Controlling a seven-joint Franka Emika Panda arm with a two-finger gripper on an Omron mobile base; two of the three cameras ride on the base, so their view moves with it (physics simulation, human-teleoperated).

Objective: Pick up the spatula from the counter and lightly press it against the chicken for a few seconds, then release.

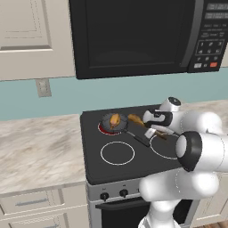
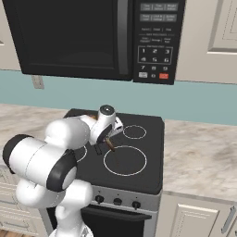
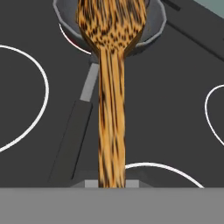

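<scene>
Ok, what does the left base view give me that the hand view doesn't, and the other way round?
Left base view: the chicken sitting in the pan, the microwave above, and the counter beside. Hand view: the spatula close up, its blade in front of the pan and hiding what is inside. Both: spatula, pan with its long handle, and the stove with its white rings.

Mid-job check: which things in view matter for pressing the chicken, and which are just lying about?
Job: spatula, held in the shut gripper; chicken; pan holding it.
Just there: microwave; wall outlet; stove knobs; counter.
</scene>
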